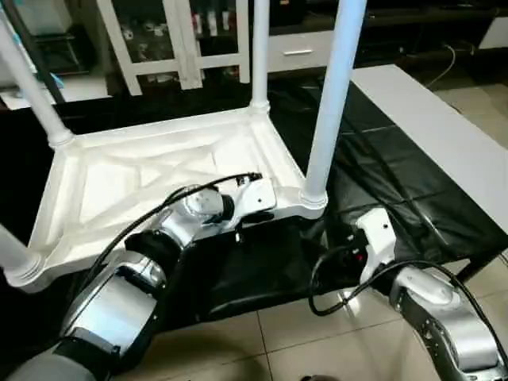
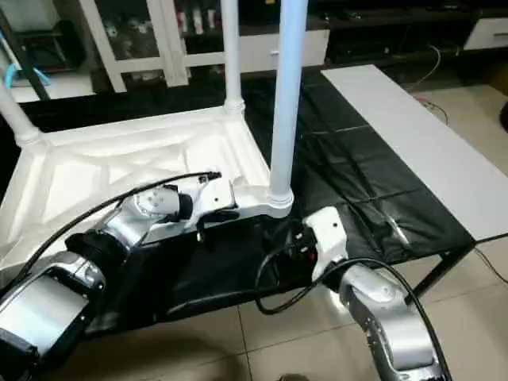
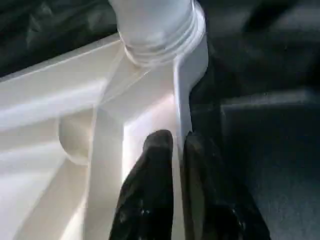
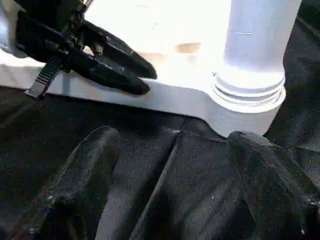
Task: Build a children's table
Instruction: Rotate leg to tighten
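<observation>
The white tabletop [image 1: 119, 182] lies upside down on a black sheet, its X-braced ribs facing up. Legs stand upright in its corner sockets: one at the near right corner [image 1: 329, 103], one behind it [image 1: 259, 48], one at the far left [image 1: 32, 87] and one at the near left [image 1: 12, 254]. My left gripper [image 3: 178, 142] sits on the near rim just left of the near right socket [image 3: 160, 40], one finger on each side of the thin rim wall. My right gripper [image 4: 175, 140] stands open over the sheet, facing that socket [image 4: 247, 100] without touching it.
The black sheet [image 1: 381, 182] covers a low work surface. A long white board [image 1: 444, 135] lies along its right side. A white glass-door cabinet [image 1: 159, 32] stands behind the table. Tiled floor [image 1: 302, 325] lies in front, and black cables loop from both wrists.
</observation>
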`<state>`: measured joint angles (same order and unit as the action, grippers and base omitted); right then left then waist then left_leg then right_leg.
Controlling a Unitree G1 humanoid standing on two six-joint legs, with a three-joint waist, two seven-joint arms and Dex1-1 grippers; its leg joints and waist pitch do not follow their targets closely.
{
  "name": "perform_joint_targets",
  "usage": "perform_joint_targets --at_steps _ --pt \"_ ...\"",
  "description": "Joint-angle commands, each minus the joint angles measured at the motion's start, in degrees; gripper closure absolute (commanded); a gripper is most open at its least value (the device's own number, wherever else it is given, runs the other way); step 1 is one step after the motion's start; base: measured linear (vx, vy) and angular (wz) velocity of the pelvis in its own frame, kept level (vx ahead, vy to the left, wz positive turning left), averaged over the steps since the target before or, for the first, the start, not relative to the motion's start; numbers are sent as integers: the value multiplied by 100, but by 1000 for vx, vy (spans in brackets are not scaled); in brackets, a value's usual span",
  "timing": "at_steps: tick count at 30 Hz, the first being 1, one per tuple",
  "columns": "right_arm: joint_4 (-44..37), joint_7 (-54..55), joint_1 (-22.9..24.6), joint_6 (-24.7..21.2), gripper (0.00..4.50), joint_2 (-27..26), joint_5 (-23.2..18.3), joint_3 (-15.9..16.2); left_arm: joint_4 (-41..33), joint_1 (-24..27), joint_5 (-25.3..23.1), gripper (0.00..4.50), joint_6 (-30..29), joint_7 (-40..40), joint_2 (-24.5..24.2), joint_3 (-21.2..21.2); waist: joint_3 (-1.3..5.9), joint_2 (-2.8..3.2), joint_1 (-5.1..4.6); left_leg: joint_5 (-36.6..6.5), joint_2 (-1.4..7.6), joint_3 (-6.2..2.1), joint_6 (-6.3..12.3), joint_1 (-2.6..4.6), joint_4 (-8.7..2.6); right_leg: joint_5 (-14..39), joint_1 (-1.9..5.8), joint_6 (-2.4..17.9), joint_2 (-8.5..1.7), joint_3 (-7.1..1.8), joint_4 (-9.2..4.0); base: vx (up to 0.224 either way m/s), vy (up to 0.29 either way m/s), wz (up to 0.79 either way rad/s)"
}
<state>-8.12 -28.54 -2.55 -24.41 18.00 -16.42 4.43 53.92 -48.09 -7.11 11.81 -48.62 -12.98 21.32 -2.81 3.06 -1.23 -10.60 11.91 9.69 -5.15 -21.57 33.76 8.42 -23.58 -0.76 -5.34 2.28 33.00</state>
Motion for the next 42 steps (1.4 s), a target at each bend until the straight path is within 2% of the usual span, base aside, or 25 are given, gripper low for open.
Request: perform_joint_targets --at_steps 1,2,4,5,7,9,10,11,12,13,14,15,16,18,21,25,28,29,30,31,32,36,37,38,42 --pt "-210 250 24 -39 77 -151 -116 -202 -1088 371 688 350 -413 -260 -138 -459 421 -79 40 -1283 34 20 431 -15 -408 1169 339 1463 -166 -91 -327 0 0 0" --pt "-269 358 37 -41 77 -267 -182 -255 -1591 599 962 348 -574 -233 -213 -659 443 -115 42 -1065 57 23 528 -17 -386 845 339 1583 -163 -93 -259 0 0 0" --pt "-336 438 40 -54 77 -351 -236 -283 -2088 832 1184 339 -723 -81 -286 -872 475 -95 56 -736 66 37 692 -4 -345 426 333 1691 -156 -95 -201 0 0 0" --pt "-406 509 38 9 77 -399 -194 -248 -2771 1186 1506 312 -1096 218 -346 -1230 459 -101 46 -646 45 60 795 7 -330 316 294 1695 -109 -84 -219 0 0 0" --pt "-450 567 52 7 77 -440 -163 -220 -3056 1382 1659 309 -1256 355 -361 -1427 427 -73 50 -748 56 72 791 18 -345 407 290 1702 -111 -81 -217 0 0 0" --pt "-499 713 32 -33 77 -568 -141 -212 -3801 2030 2065 309 -1939 718 -407 -1975 382 -76 46 -1134 56 81 619 29 -384 1016 264 1559 -105 -83 -272 0 0 0" --pt "-532 770 29 -52 77 -644 -125 -183 -4237 2533 2173 309 -2364 862 -516 -2262 395 -129 40 -1196 68 81 554 35 -376 1104 276 1517 -112 -86 -254 0 0 0" --pt "-532 770 29 -52 77 -644 -125 -183 -4237 2533 2173 309 -2364 862 -516 -2262 340 -96 17 -1375 64 66 478 -2 -432 1526 261 1356 -110 -80 -291 0 0 0" --pt "-528 763 32 -33 77 -668 -97 -130 -4470 2865 2056 309 -2650 842 -680 -2347 354 -92 19 -1654 60 65 347 57 -424 2014 218 1113 -97 -79 -325 0 0 0" --pt "-508 741 40 -13 77 -686 -68 -87 -4773 3190 1904 309 -2959 772 -839 -2414 354 -135 9 -1648 53 65 315 60 -420 2079 204 1026 -95 -91 -354 0 0 0" --pt "-453 719 33 15 77 -689 -51 -70 -4957 3377 1835 309 -3144 730 -925 -2455 362 -75 25 -1609 83 43 227 78 -444 1927 191 974 -99 -109 -328 0 0 0" --pt "-341 697 3 28 77 -711 -36 -50 -5616 3878 1965 309 -3679 580 -1215 -2494 332 -289 -8 -1711 86 60 201 38 -462 1996 185 915 -74 -102 -350 0 0 0" --pt "-330 663 -22 10 77 -715 -59 -33 -5793 4002 2079 309 -3694 390 -1376 -2440 349 -195 54 -1700 87 30 170 59 -466 2014 196 919 -111 -110 -298 0 0 0" --pt "-336 574 -78 -35 77 -699 -115 35 -6070 4223 2312 309 -3844 93 -1810 -2380 308 -133 83 -1993 88 36 71 127 -497 2269 95 851 -79 -123 -357 0 0 0" --pt "-324 469 -108 -49 77 -674 -153 102 -6084 4417 2293 309 -3818 -186 -2311 -2430 271 -206 151 -2507 65 29 -145 172 -532 2324 44 661 -31 -126 -387 0 0 0" --pt "-293 404 -79 -71 77 -627 -68 181 -5941 4803 2040 309 -4328 -316 -3111 -2916 271 -192 132 -2392 36 1 -187 85 -562 2278 103 572 -52 -137 -339 0 0 0" --pt "-303 384 -64 -79 77 -627 -89 183 -5424 4716 1581 309 -4235 67 -3305 -2957 279 -217 118 -2556 20 -10 -192 129 -540 2471 82 494 -59 -139 -390 0 0 0" --pt "-302 380 -63 -75 77 -618 -89 193 -5287 4667 1504 309 -4209 206 -3348 -2934 281 -213 127 -2566 20 -12 -188 144 -539 2495 76 494 -63 -140 -394 0 0 0" --pt "-303 392 -61 -74 77 -620 -79 209 -5140 4608 1424 309 -4191 362 -3365 -2912 284 -162 145 -2588 17 -14 -190 162 -537 2494 66 501 -65 -143 -392 0 0 0" --pt "-304 401 -60 -75 77 -623 -72 220 -5033 4566 1371 309 -4179 467 -3373 -2899 281 -189 143 -2629 25 -10 -188 166 -540 2507 63 526 -66 -145 -408 0 0 0" --pt "-325 406 -46 -76 77 -629 -73 234 -4943 4541 1365 309 -4166 539 -3370 -2900 289 -107 161 -2618 22 -24 -217 176 -540 2420 71 562 -71 -144 -390 0 0 0" --pt "-464 376 82 -88 77 -607 -86 283 -4876 4539 1419 309 -4161 645 -3341 -2926 298 -136 148 -2613 30 -29 -224 150 -546 2164 109 711 -71 -134 -368 0 0 0" --pt "-474 374 94 -86 77 -603 -82 289 -4889 4546 1416 309 -4161 636 -3352 -2917 300 -96 154 -2622 29 -32 -230 159 -546 2151 109 730 -75 -136 -365 0 0 0" --pt "-500 378 118 -87 77 -598 -98 282 -4957 4561 1469 309 -4236 620 -3329 -2963 303 -111 149 -2617 32 -28 -224 163 -541 2113 108 758 -71 -135 -362 0 0 0" --pt "-645 439 266 -39 77 -619 -168 175 -5392 4595 1811 309 -3832 710 -2901 -3441 305 -116 164 -2496 49 -14 -206 150 -534 1901 134 871 -87 -145 -353 0 0 0"
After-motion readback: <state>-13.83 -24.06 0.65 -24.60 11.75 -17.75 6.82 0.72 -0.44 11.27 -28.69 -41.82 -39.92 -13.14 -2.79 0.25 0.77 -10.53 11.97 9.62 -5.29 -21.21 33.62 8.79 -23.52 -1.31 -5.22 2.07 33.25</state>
